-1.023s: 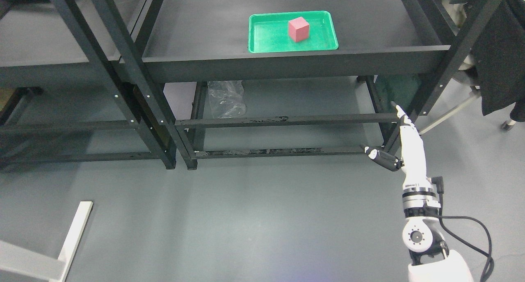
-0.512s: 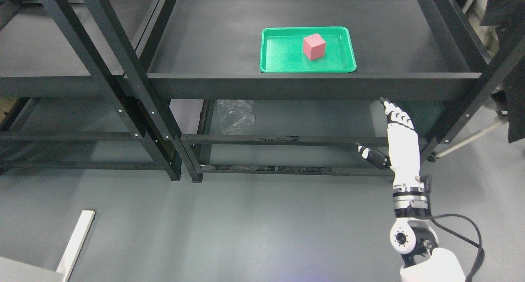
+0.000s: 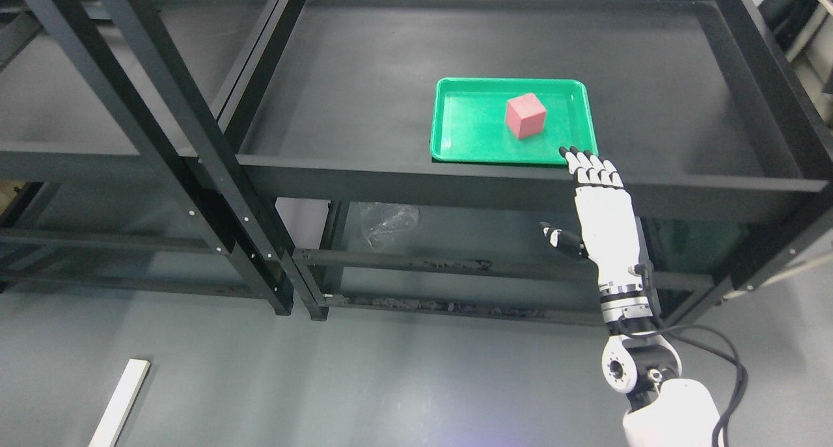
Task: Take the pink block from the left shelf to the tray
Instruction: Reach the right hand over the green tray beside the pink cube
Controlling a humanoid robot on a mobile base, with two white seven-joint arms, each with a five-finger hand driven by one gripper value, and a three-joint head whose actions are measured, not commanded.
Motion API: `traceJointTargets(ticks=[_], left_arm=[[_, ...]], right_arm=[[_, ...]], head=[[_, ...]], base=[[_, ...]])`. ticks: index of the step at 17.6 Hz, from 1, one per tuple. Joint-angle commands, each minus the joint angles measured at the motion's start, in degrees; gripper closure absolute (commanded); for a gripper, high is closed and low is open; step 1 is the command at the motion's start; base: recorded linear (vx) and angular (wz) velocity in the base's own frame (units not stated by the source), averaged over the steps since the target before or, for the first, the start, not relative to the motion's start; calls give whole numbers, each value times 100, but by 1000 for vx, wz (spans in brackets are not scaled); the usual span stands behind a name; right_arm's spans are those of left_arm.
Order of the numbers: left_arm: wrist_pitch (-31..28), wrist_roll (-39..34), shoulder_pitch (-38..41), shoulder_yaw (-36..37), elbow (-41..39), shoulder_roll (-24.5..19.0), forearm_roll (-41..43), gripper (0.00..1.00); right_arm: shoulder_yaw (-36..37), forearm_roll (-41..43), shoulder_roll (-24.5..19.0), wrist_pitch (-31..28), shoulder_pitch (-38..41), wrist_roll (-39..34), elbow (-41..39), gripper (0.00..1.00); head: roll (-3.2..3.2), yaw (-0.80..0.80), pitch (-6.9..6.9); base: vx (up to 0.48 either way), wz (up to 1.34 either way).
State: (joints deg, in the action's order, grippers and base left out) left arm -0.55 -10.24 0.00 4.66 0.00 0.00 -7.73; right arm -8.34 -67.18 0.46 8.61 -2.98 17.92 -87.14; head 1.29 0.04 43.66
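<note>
Pink block (image 3: 526, 115) sits in the green tray (image 3: 468, 125), right of the tray's centre, on the right shelf (image 3: 364, 76). Right hand (image 3: 599, 203) is flat and released, fingers (image 3: 589, 167) straight and together, thumb out at 9 o'clock, holding nothing. Fingertips overlap the shelf's front rail just off the tray's near right corner. Block lies at roughly 11 o'clock from the fingertips, near but apart. Left shelf (image 3: 65, 108) at 9 o'clock.
</note>
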Motion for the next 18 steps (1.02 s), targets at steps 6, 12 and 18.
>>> traceJointTargets(ticks=[6,12,18], left_arm=[[2,-4,-167,0,-100,-100,0,0],[2,-4,-167,0,-100,-100,0,0],[2,-4,-167,0,-100,-100,0,0]], right_arm=[[-158,-164,54,439,-185,652,-128,0],[-176,37,54,439,-247,-691,12,0],[-176,530,54,439,-124,-921,39,0]], head=[[0,0,0],[0,0,0],[0,0,0]], base=[[294,2],[247,-93],[189,-86]])
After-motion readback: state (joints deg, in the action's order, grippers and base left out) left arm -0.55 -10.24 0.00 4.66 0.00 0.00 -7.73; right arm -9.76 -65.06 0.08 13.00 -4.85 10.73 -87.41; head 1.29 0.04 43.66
